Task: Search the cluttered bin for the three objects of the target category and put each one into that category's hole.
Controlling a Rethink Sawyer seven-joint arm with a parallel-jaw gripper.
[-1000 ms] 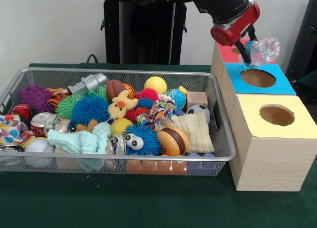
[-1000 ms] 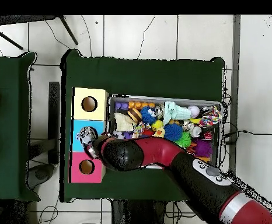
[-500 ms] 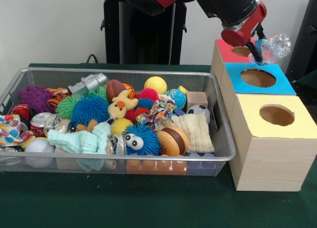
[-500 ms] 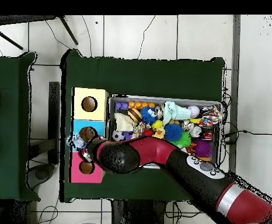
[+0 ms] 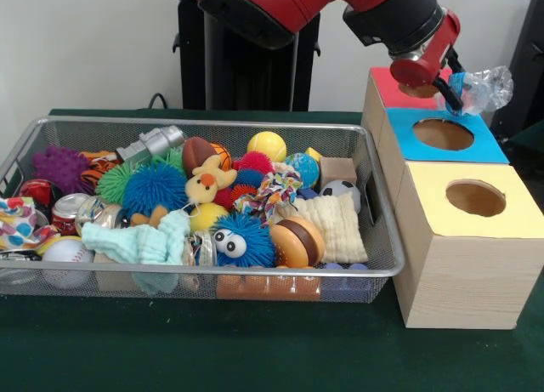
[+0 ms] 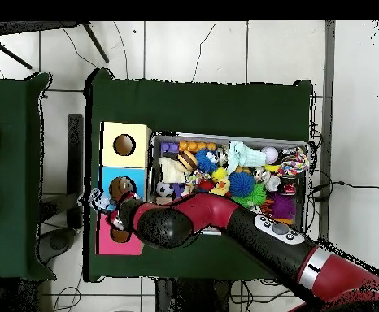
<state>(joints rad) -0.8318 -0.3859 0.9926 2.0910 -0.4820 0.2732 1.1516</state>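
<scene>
Carrying a crumpled clear plastic bottle (image 5: 481, 88) pinched in its claw (image 5: 455, 93), my arm had swung past the blue box (image 5: 442, 135) toward the red box (image 5: 399, 88), right of the wire bin (image 5: 204, 124); I judged release close.

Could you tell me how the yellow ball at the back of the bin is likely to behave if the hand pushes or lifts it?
The yellow ball looks round and smooth, so it would probably roll when nudged. It sits on top of other toys near the bin rim, so it is likely light. Its smooth surface might slip in a loose grip.
</scene>
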